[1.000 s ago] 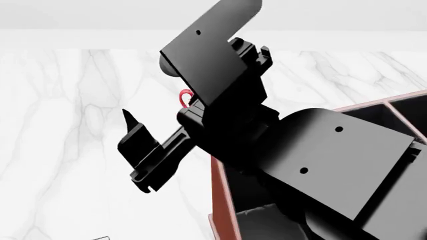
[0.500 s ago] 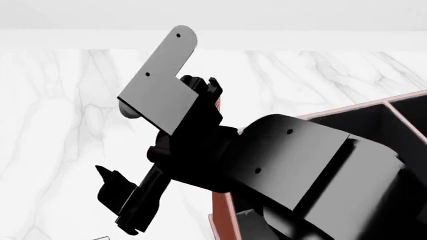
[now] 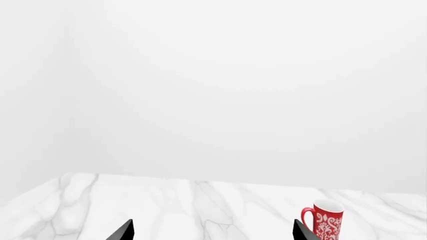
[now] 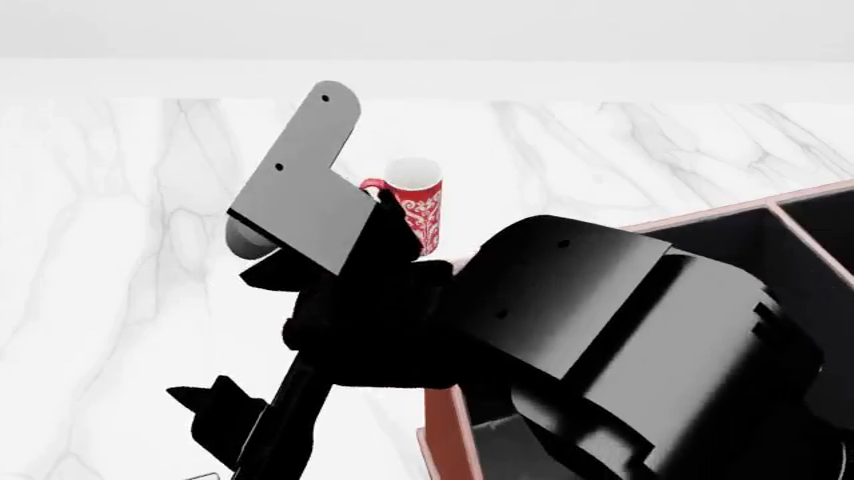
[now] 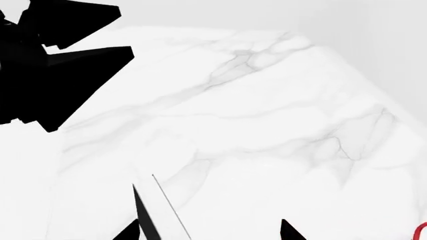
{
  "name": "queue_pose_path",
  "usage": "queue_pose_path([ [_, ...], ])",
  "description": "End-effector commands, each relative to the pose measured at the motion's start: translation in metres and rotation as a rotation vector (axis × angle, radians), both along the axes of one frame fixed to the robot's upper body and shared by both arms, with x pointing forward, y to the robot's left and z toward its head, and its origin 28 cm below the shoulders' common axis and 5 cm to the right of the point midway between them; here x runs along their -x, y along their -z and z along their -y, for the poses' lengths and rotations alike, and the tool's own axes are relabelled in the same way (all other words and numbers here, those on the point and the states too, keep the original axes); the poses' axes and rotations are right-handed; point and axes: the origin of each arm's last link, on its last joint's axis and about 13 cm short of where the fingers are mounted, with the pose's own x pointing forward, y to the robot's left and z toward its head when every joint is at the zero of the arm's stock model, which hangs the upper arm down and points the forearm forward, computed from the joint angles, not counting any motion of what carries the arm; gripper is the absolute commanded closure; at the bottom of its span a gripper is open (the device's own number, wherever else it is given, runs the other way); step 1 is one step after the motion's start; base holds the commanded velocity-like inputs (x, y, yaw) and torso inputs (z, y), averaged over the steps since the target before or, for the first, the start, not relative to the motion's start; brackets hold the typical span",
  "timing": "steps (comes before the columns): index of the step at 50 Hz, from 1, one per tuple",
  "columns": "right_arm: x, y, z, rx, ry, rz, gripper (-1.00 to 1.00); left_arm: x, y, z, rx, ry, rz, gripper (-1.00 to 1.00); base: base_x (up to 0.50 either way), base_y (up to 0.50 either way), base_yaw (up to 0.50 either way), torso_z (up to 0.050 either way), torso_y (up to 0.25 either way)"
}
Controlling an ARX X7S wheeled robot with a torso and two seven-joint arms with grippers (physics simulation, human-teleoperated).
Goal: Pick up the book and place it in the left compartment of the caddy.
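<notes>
Left gripper (image 3: 212, 231) was spread wide, empty, over the counter (image 3: 167, 210). Right gripper (image 5: 210, 231) also parted (a thin edge beside one finger). Book seen only by its edge; caddy (image 4: 447, 440) near-right.

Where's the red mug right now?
In the head view the red mug stands upright on the marble table, just beyond the caddy's far-left corner, partly hidden behind the arm.
</notes>
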Motion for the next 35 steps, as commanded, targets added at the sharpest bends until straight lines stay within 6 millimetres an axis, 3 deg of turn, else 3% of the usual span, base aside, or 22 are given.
queue_pose_path([
  [1,-0.008,0.000,0.000,0.009,-0.048,-0.027,-1.00,0.000,0.000,0.000,0.000,0.002,0.000,-1.00,0.00,0.00,0.00,0.000,0.000],
  [12,-0.009,0.010,-0.006,0.033,-0.076,-0.032,-1.00,0.002,0.000,0.000,-0.004,0.011,0.003,-1.00,0.00,0.00,0.00,0.000,0.000],
  [13,-0.010,0.012,-0.006,0.048,-0.087,-0.130,-1.00,0.002,-0.001,0.000,-0.004,0.011,0.003,-1.00,0.00,0.00,0.00,0.000,0.000],
  [35,-0.014,0.030,-0.015,0.043,-0.104,-0.115,-1.00,0.002,0.000,0.000,-0.008,0.015,0.005,-1.00,0.00,0.00,0.00,0.000,0.000],
])
